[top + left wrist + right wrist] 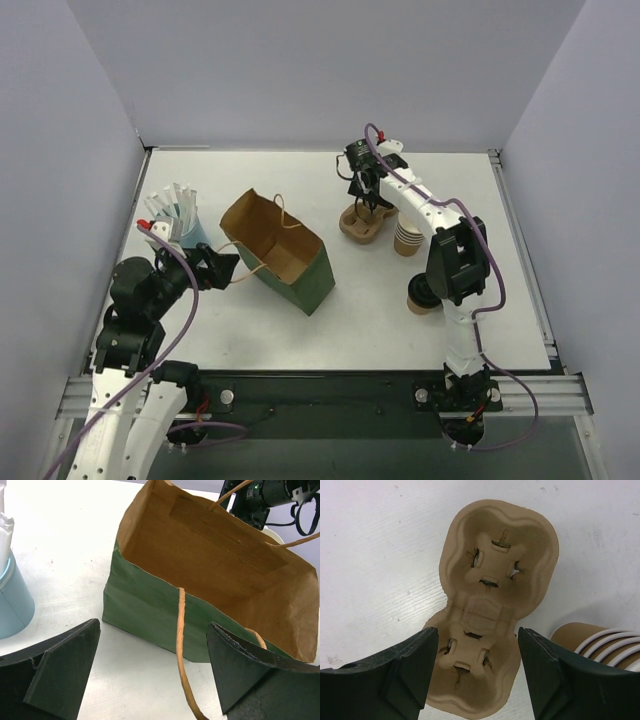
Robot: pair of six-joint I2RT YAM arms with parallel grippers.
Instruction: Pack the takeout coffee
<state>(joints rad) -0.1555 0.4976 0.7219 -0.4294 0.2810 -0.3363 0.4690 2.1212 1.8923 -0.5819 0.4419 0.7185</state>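
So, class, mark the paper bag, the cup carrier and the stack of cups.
paper bag [145, 605], left wrist view, green side wall.
cup carrier [485, 615], right wrist view, middle bridge.
stack of cups [406, 238], top external view, side of stack.

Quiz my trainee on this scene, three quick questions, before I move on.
1. True or false: the takeout coffee stands outside the green paper bag.
2. The right hand above the pulp cup carrier is: A) open, B) shut empty, C) shut on the carrier.
3. Fill in: the bag's paper handle runs between the fingers of the ___ hand.
Key: 1 true; 2 A; 3 left hand.
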